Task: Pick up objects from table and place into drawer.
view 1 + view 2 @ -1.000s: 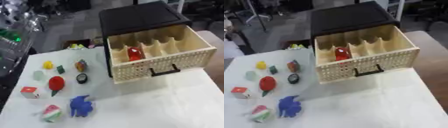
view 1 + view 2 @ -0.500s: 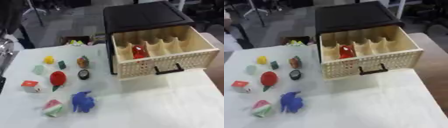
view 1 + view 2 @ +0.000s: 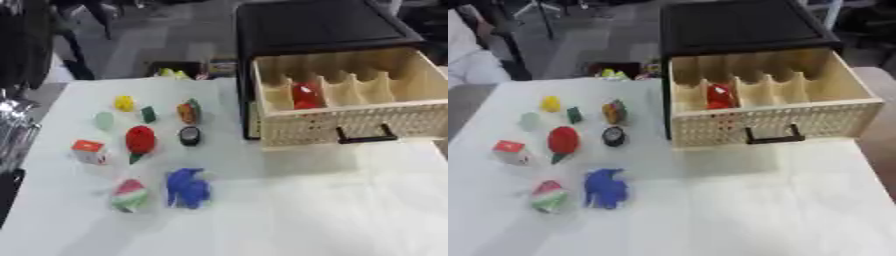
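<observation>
White surface, grey floor beyond; toys near left edge, open drawer at far right holds red object. Robot hand state: cannot tell, only part of one shows, at the left edge.

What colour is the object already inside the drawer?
Red, with a small pale spot; the left eye view shows it best.

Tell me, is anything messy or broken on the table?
Nothing looks broken or spilled. The toys lie apart from each other on the table, left of the open drawer, and one red thing is already in a compartment. Part of a robot hand shows at the left edge.
</observation>
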Available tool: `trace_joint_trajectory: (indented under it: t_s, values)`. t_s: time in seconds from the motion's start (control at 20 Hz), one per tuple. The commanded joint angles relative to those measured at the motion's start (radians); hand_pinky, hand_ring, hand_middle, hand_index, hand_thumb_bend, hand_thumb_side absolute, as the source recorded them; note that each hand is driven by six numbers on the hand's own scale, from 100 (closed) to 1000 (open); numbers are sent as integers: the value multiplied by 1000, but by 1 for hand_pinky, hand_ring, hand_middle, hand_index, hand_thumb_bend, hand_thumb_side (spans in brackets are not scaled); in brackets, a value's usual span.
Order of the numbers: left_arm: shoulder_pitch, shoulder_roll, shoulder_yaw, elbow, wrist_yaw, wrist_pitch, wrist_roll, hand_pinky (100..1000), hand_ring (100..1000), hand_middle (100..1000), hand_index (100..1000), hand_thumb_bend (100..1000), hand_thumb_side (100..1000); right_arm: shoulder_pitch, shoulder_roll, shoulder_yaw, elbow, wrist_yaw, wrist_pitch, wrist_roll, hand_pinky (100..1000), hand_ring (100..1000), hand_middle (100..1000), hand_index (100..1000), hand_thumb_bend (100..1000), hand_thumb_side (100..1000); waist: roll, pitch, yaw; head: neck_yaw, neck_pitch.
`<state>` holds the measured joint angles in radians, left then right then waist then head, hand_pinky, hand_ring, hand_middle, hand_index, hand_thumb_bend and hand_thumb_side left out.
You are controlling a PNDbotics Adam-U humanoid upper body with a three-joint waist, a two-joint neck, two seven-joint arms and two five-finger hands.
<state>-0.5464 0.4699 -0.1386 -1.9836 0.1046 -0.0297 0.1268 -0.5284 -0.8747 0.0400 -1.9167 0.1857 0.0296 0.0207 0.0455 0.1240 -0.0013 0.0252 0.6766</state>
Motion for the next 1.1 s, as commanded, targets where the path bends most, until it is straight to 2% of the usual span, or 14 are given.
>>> trace_joint_trajectory:
  t_s: [0.05,0.45,0.55,0.85,1.1]
  values:
    - [33,-23,35,-16,-1,-11,8,391,666,665,786,100,1000,-18,-61,15,18,19,-40,74,100,436,474,776,474,1000,-7,-19,7,5,22]
    - [133,-92,68,-16,-19,25,3,389,662,659,777,100,1000,-19,-121,89,61,-12,-107,244,100,456,491,780,541,1000,-25,-29,19,-24,21]
    - [148,-99,70,-16,-24,32,-1,388,660,656,775,100,1000,-21,-135,112,67,-33,-115,289,100,470,504,785,567,941,-30,-28,19,-33,20]
    - [180,-125,70,-16,-41,52,-18,384,656,650,772,100,1000,-48,-160,177,89,-120,-97,443,100,470,515,793,586,816,-42,-25,24,-57,23]
    - [186,-141,67,-16,-46,63,-31,385,656,648,771,100,1000,-89,-151,222,93,-145,-82,529,100,498,545,815,598,763,-49,-20,31,-72,23]
